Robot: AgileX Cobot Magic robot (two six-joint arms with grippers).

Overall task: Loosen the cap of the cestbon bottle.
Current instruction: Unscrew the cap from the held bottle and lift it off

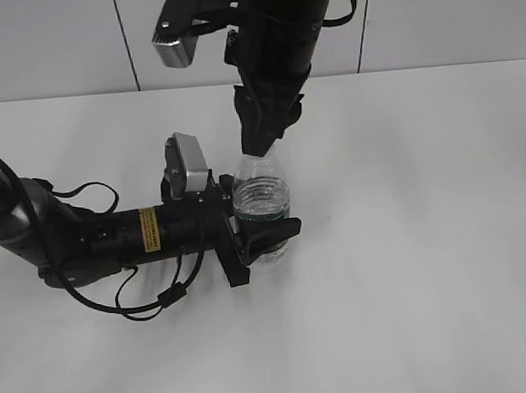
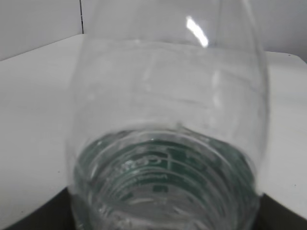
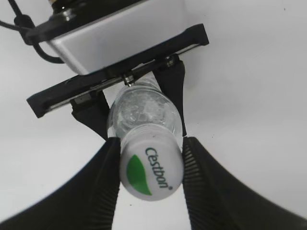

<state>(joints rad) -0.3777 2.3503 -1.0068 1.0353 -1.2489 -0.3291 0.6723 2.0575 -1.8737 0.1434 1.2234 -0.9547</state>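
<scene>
The clear cestbon bottle stands upright on the white table, its dark green label band low on the body. My left gripper is shut on its lower body from the left; the bottle fills the left wrist view. My right gripper comes down from above and is shut on the cap, white with a green patch and "Cestbon" lettering, with a finger pressed on each side. The bottle's shoulder shows below the cap. The cap is hidden by the fingers in the exterior view.
The white table spreads on all sides. A grey wall with dark seams stands behind. The left arm and its cables lie low across the table's left part. The left wrist camera housing sits beside the bottle.
</scene>
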